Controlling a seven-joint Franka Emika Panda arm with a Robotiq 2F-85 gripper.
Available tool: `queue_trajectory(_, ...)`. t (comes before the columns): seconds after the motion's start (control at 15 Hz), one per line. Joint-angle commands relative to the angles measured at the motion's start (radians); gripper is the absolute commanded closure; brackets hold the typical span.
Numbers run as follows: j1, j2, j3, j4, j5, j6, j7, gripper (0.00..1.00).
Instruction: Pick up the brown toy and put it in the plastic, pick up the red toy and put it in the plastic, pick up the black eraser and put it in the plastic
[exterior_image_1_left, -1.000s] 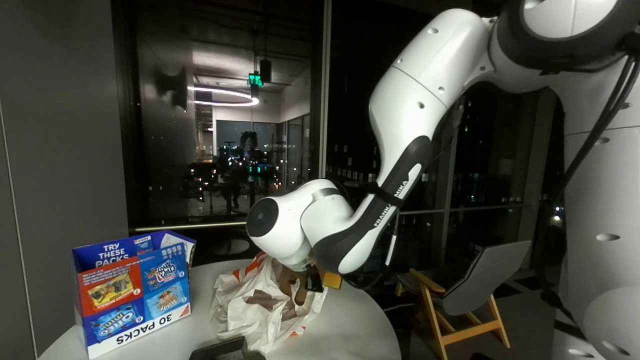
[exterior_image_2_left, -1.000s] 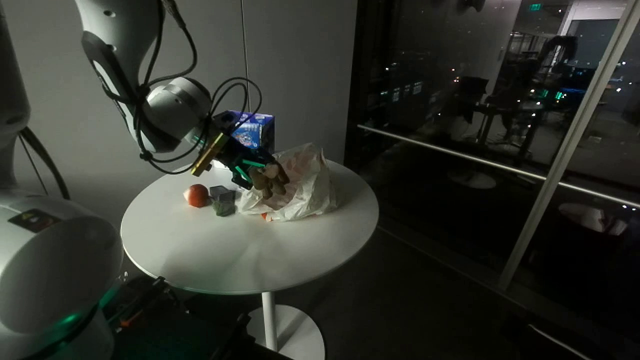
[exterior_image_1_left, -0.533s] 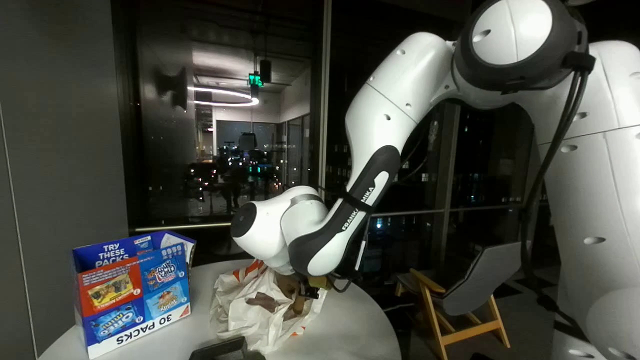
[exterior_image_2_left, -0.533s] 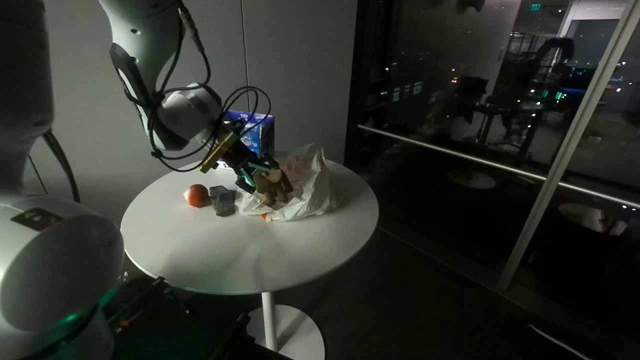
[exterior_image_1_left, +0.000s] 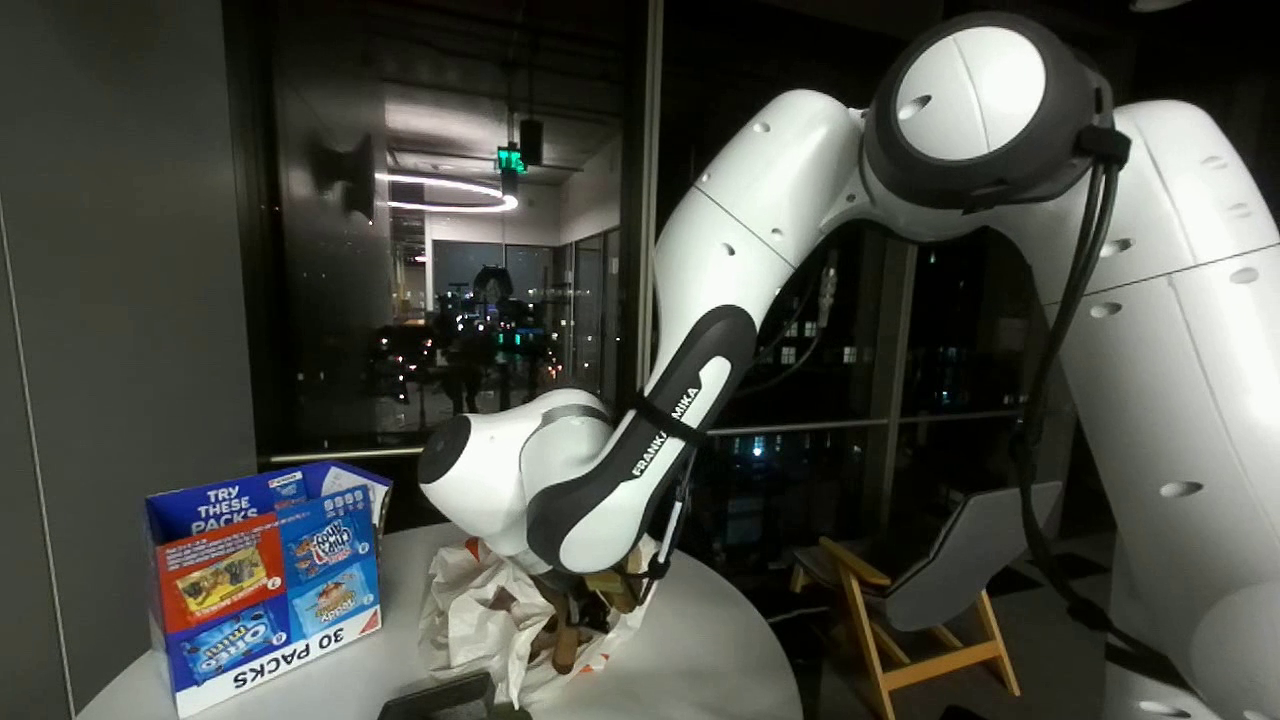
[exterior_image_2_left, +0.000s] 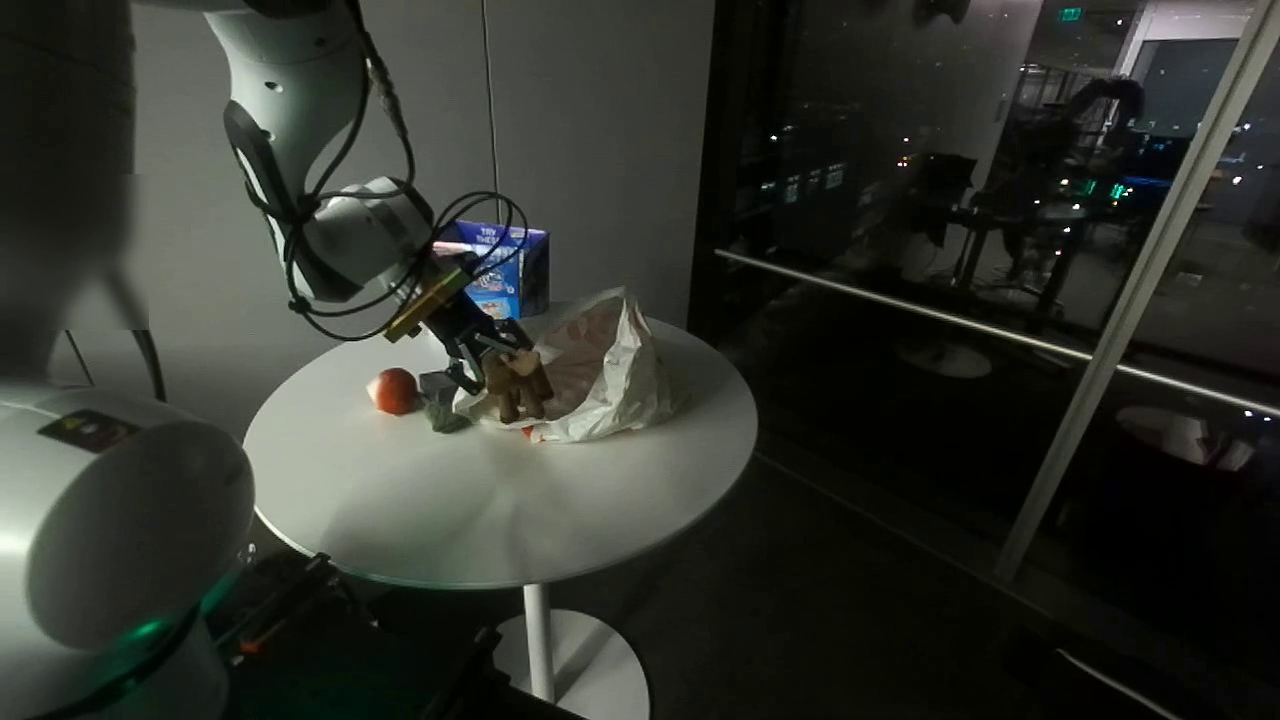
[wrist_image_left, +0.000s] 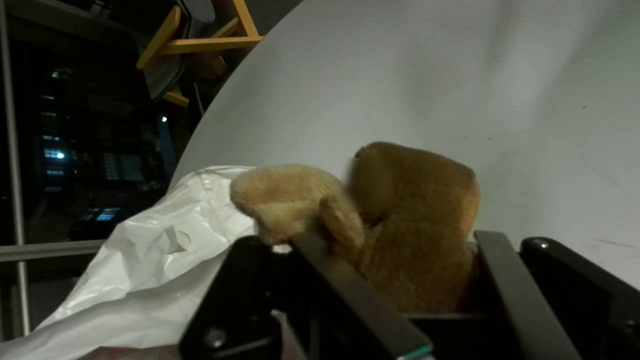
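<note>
Brown toy (exterior_image_2_left: 517, 385) sits lower than a second ago, tool (wrist_image_left: 398, 240) pinching it at the mouth of the plastic bag (exterior_image_2_left: 625, 390), inside or just in front unclear, so first drop looks close, not done.

In an exterior view, free room ran across the near half of white table (exterior_image_2_left: 480, 505). Red toy (exterior_image_2_left: 394, 391) and black eraser (exterior_image_2_left: 434, 384) flanked gripper (exterior_image_2_left: 498, 363) on one side, plastic bag (exterior_image_2_left: 637, 385) on the other and partly beneath; blue box (exterior_image_2_left: 506, 275) stood behind.
</note>
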Motion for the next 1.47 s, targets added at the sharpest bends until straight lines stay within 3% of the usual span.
queue_trajectory(0.0, 0.006, 0.041, -0.02, 0.08, 0.09, 0.01, -0.067, 0.99)
queue_trajectory(0.27, 0.027, 0.104, -0.066, 0.175, 0.079, 0.006, -0.003, 1.0)
queue_trajectory(0.53, 0.038, 0.193, -0.092, 0.299, 0.096, -0.015, -0.024, 1.0)
queue_trajectory(1.0, 0.098, 0.33, -0.185, 0.461, -0.047, 0.007, 0.082, 0.99)
queue_trajectory(1.33, 0.097, 0.398, -0.221, 0.506, -0.117, 0.003, 0.137, 0.99)
queue_trajectory(1.4, 0.09, 0.405, -0.218, 0.508, -0.12, 0.007, 0.138, 0.75)
